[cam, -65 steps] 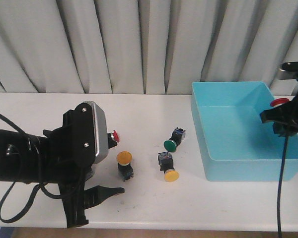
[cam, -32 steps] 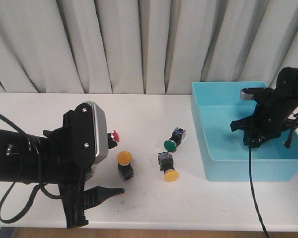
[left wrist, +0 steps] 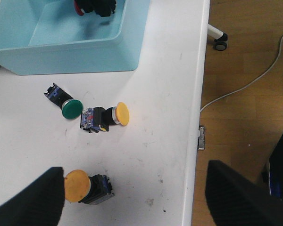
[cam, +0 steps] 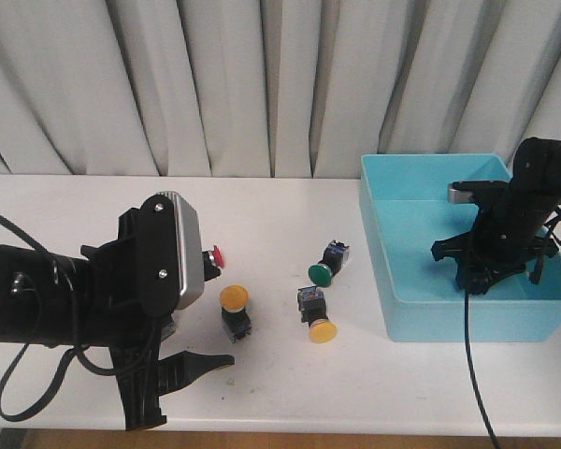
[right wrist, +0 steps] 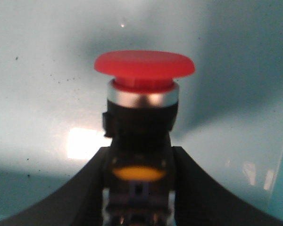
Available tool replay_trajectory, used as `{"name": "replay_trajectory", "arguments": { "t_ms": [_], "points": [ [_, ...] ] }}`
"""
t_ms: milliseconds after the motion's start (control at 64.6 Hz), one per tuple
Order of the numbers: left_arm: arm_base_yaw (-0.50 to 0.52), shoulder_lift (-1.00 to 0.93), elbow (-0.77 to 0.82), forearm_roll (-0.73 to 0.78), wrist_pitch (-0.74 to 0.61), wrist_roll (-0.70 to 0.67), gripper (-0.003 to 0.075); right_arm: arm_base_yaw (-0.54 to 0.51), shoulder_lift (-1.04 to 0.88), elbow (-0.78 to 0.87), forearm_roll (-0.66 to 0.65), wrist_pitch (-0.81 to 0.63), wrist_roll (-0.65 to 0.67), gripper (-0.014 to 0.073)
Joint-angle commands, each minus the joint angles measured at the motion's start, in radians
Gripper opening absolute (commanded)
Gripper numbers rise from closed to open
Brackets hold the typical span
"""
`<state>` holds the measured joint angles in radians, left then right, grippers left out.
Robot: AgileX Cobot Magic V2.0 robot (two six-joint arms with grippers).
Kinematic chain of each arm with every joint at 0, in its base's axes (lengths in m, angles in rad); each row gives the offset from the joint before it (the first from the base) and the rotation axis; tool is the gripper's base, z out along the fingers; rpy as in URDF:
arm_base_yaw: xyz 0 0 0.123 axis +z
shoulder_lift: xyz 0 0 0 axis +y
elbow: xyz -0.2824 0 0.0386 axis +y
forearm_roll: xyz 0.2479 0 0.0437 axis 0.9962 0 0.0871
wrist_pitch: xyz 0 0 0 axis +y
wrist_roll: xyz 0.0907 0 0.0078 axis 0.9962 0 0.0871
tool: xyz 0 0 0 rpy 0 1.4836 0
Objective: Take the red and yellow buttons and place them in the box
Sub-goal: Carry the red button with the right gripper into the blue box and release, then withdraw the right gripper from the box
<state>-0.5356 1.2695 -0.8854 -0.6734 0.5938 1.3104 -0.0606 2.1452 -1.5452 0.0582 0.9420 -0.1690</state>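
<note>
Front view: the right gripper point(cam: 481, 276) is down inside the box point(cam: 393, 281), low against its floor. One second ago it was at the far right rim with a red cap visible between its fingers; half a second ago it had swung over the interior; since then it has lowered slightly and come a little nearer the front wall. The move is judged to be in its placing phase, release not yet made. On the table point(cam: 280, 374) outside the box lie a second red button point(cam: 217, 254) beside the left arm, a yellow button point(cam: 234, 309), another yellow button point(cam: 316, 318) and a green button point(cam: 325, 264). None of these has moved over the last second. The left gripper point(cam: 173, 383) hangs near the table's front edge, unmoved.

Left wrist view: the left fingers point(left wrist: 37, 197) stand well apart, holding nothing. The two yellow buttons and the green one lie between them and the box wall.

Right wrist view: the right fingers point(right wrist: 92, 188) are clamped on the black body of the red button point(right wrist: 144, 94), cap pointing away from the wrist, the turquoise box floor close behind it. Three red and yellow buttons remain to be picked.
</note>
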Motion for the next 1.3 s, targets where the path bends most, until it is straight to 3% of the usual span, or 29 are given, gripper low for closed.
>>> {"name": "replay_trajectory", "arguments": {
  "t_ms": [0, 139, 325, 558, 682, 976, 1286],
  "points": [
    [-0.005, -0.018, -0.034, -0.031, -0.026, -0.009, 0.0577, -0.004, -0.058, -0.031, 0.005, -0.002, -0.01, 0.035],
    [-0.005, -0.018, -0.034, -0.031, -0.005, -0.01, 0.0577, -0.004, -0.058, -0.036, 0.003, -0.01, -0.01, 0.0428],
    [-0.005, -0.018, -0.034, -0.031, 0.01, -0.01, 0.0577, -0.004, -0.121, -0.084, 0.017, 0.086, -0.01, 0.0439],
    [-0.005, -0.018, -0.034, -0.031, 0.003, -0.01, 0.0577, -0.004, -0.386, -0.084, 0.104, 0.206, -0.015, 0.0436],
    [-0.005, -0.018, -0.034, -0.031, 0.001, -0.01, 0.0577, 0.026, -0.564, -0.037, 0.11, 0.195, -0.019, 0.0436],
    [-0.005, -0.018, -0.034, -0.031, -0.006, -0.01, 0.0577, 0.217, -0.989, 0.399, -0.003, -0.026, 0.07, 0.0436],
    [-0.005, -0.018, -0.034, -0.032, 0.002, -0.01, 0.0577, 0.229, -1.324, 0.798, -0.032, -0.154, 0.091, 0.0436]
  ]
}}
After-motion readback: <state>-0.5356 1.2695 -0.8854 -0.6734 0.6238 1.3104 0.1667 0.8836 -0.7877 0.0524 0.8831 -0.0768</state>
